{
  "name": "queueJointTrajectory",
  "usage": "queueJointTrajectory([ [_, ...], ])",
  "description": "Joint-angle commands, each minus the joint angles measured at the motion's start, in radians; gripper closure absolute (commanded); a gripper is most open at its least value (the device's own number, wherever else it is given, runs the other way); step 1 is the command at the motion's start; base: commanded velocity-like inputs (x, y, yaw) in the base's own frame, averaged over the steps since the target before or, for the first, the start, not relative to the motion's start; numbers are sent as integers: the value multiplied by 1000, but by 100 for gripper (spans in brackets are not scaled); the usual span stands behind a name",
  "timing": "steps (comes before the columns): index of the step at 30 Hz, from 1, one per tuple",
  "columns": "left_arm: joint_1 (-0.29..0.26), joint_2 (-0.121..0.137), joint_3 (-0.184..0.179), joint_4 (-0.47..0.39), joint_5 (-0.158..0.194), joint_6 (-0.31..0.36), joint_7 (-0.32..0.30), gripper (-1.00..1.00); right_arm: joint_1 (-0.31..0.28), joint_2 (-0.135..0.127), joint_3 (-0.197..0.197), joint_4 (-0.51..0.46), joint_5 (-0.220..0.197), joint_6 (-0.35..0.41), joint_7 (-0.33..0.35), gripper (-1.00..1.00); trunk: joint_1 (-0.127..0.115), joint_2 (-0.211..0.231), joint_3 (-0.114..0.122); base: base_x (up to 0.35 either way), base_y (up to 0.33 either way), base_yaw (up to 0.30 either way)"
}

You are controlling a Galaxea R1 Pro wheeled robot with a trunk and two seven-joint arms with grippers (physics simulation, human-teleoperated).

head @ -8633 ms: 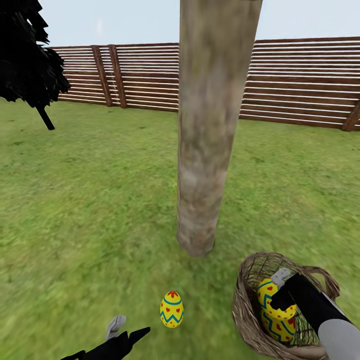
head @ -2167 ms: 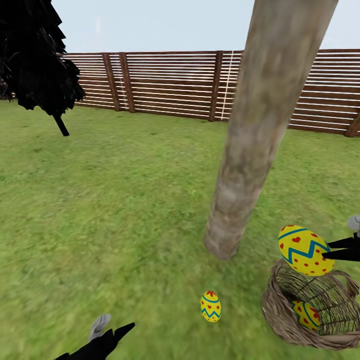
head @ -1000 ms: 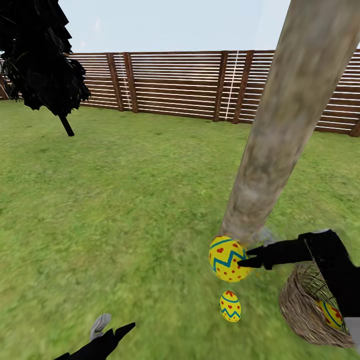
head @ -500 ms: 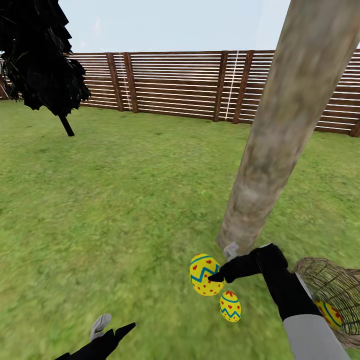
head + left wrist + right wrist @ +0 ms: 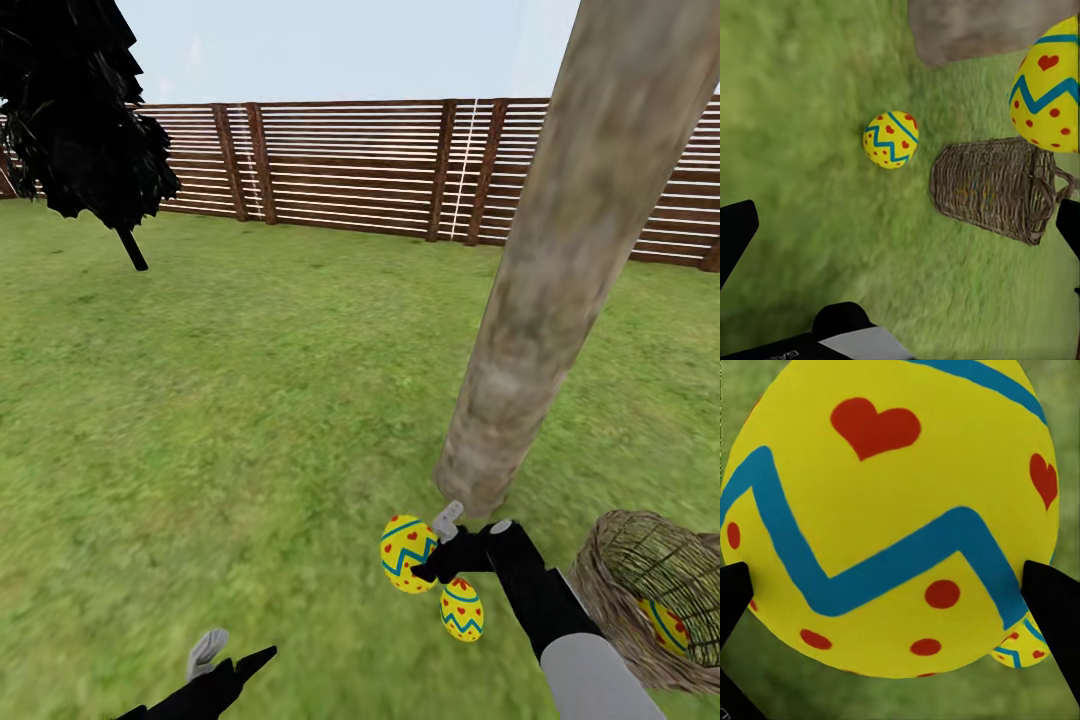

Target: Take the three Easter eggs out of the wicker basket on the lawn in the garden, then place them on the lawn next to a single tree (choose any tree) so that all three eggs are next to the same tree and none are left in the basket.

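My right gripper [image 5: 425, 550] is shut on a yellow Easter egg [image 5: 404, 552], held low over the lawn [image 5: 250, 400] just in front of the tree [image 5: 530, 300]. In the right wrist view this egg [image 5: 889, 525] sits between the black fingers [image 5: 1054, 600]. A second egg [image 5: 461, 609] lies on the grass right beside it. The wicker basket [image 5: 612, 612] stands at the lower right with a third egg [image 5: 665, 625] inside. My left gripper [image 5: 232, 662] hangs open and empty at the bottom left. The left wrist view has the lying egg [image 5: 891, 139] and the basket [image 5: 994, 187].
A brown slatted fence [image 5: 350, 165] closes the far side of the garden. A dark, nearly black tree [image 5: 80, 110] stands at the far left. Open grass spreads left of the trunk.
My right gripper has carried the egg from the basket down and to the left, to the trunk's foot beside the lying egg. The left arm has hardly moved.
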Motion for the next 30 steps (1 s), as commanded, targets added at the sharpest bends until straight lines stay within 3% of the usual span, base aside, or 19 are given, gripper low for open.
queueJointTrajectory([
  [1, 0, -7, -1, 0, 6, 4, -1, -100, -1, 6, -5, 4, 6, 3, 4, 100, 0, 0, -1, 0, 0, 0],
  [13, 0, -18, -6, 0, 3, -14, -1, -100, -1, 8, -18, 16, 7, 2, 0, 100, 0, 0, -1, 210, 0, 0],
  [16, 0, -18, -6, 0, 3, -15, -1, -100, -1, 7, -19, 61, 8, -54, -10, 100, 0, 0, -1, 18, 0, 0],
  [19, 0, -18, -6, 0, 4, -15, -1, -100, -1, 9, -18, 139, 2, -167, -102, 100, 8, -14, -7, 4, 0, 0],
  [23, 0, -18, -6, 0, 4, -14, -1, -100, -1, 9, -13, 254, -41, -296, -265, 100, 23, -42, -20, 0, 0, 0],
  [30, 0, -18, -6, 0, 5, -15, -1, -100, -1, 9, -16, 275, -50, -346, -296, 100, 50, -91, -42, 0, 0, 0],
])
